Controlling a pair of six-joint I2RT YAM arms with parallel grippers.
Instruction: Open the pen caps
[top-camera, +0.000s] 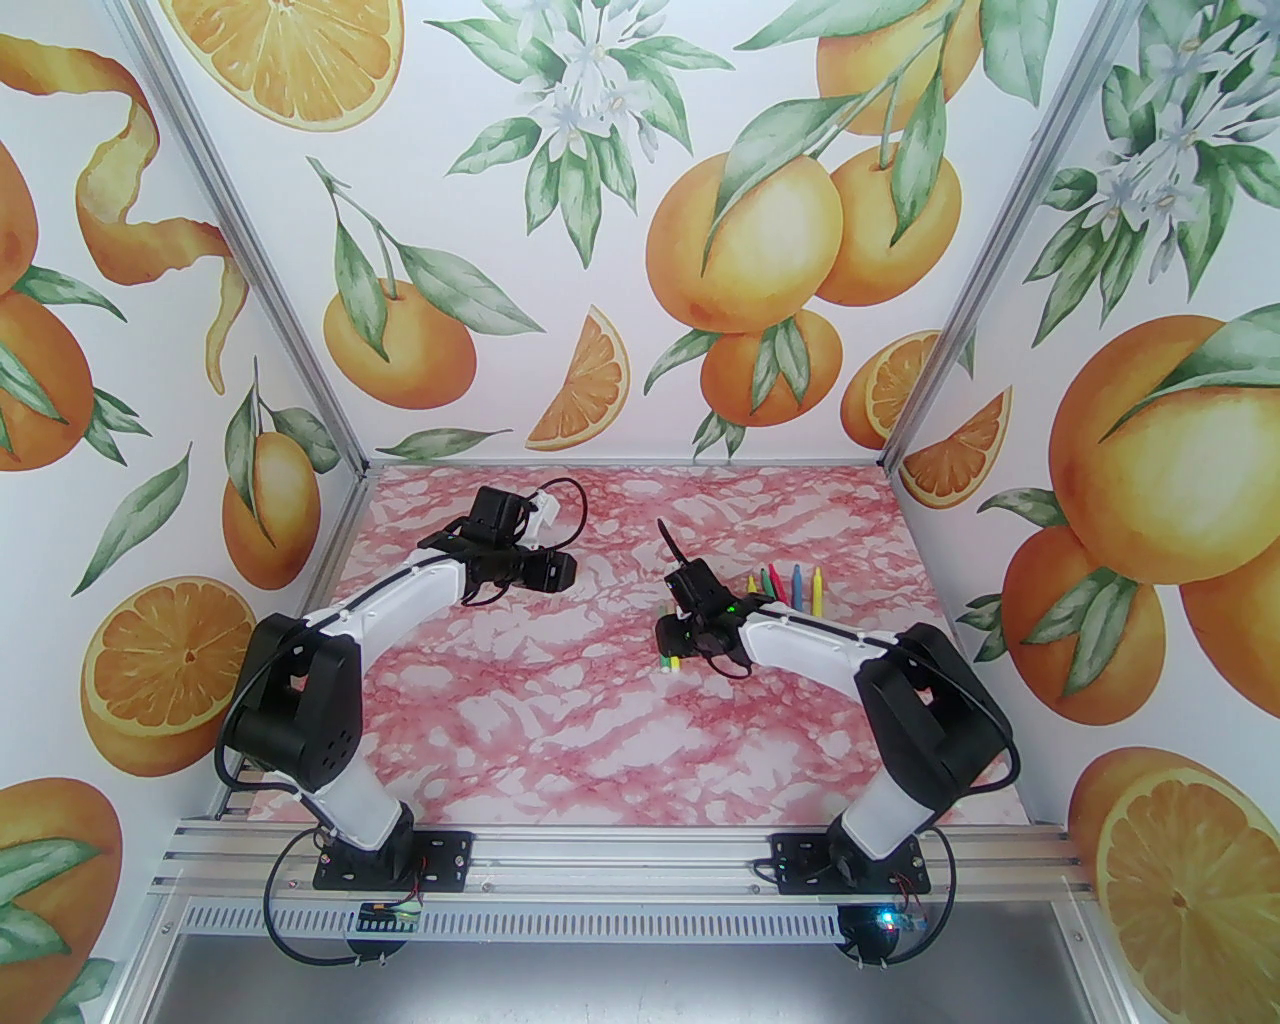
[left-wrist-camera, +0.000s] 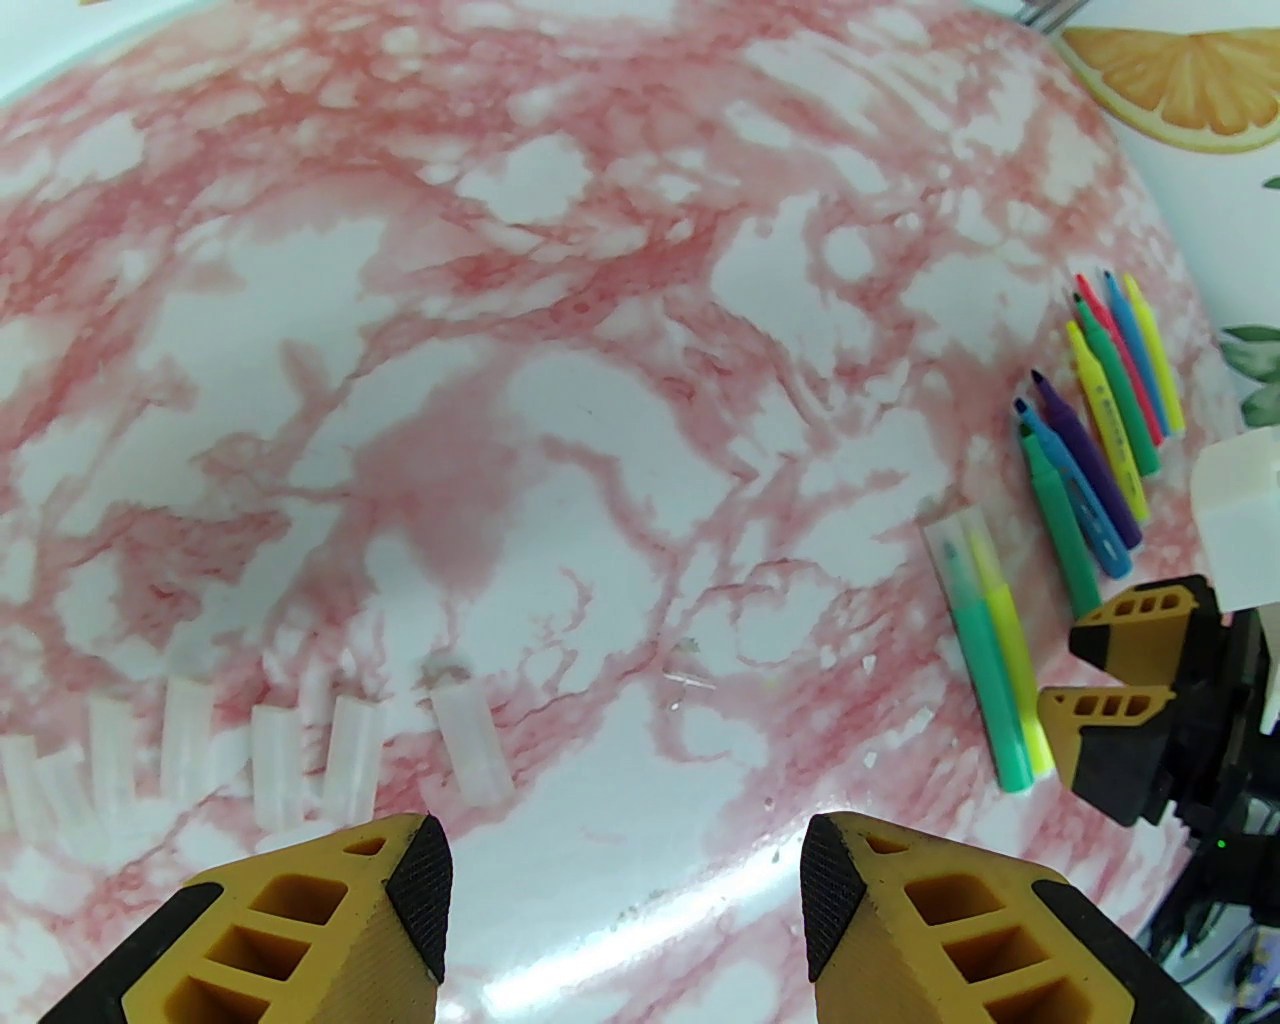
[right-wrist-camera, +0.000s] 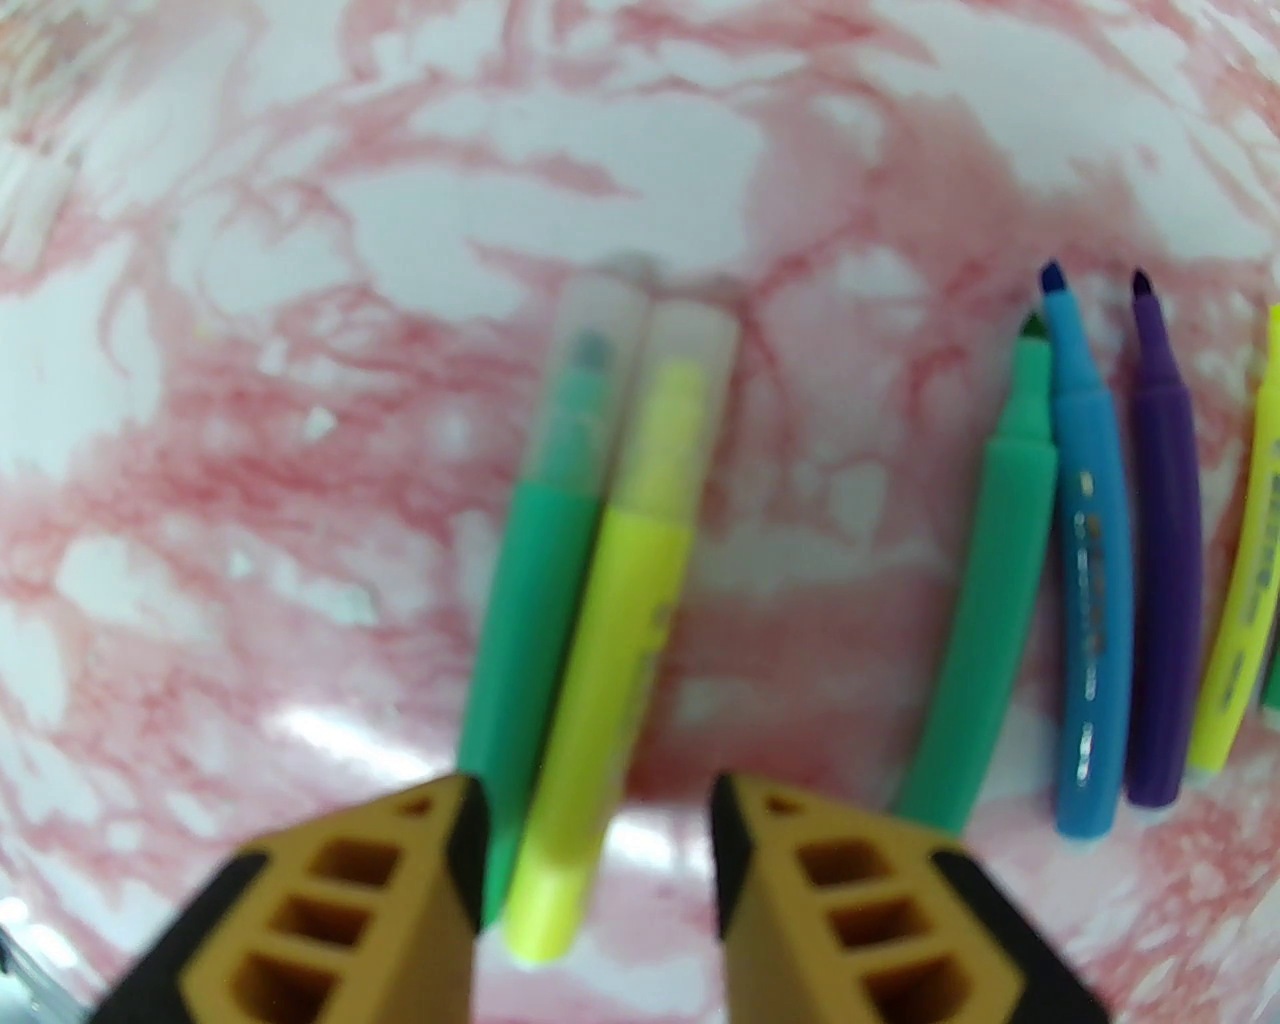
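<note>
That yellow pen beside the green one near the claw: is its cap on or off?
On. A clear cap covers the tip of the yellow pen; the blue pen and purple pen nearby show bare tips.

Glossy marbled table (left-wrist-camera: 600, 450); frosted translucent plastic pen caps (left-wrist-camera: 470, 745).

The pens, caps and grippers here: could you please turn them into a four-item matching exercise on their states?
Things:
1 purple pen
2 loose caps
3 right gripper
4 left gripper

States:
A open above bare table
B open over the capped yellow pen
C tip bare
D clear, pulled off, lying in a row

Pairs: 1-C, 2-D, 3-B, 4-A
</note>
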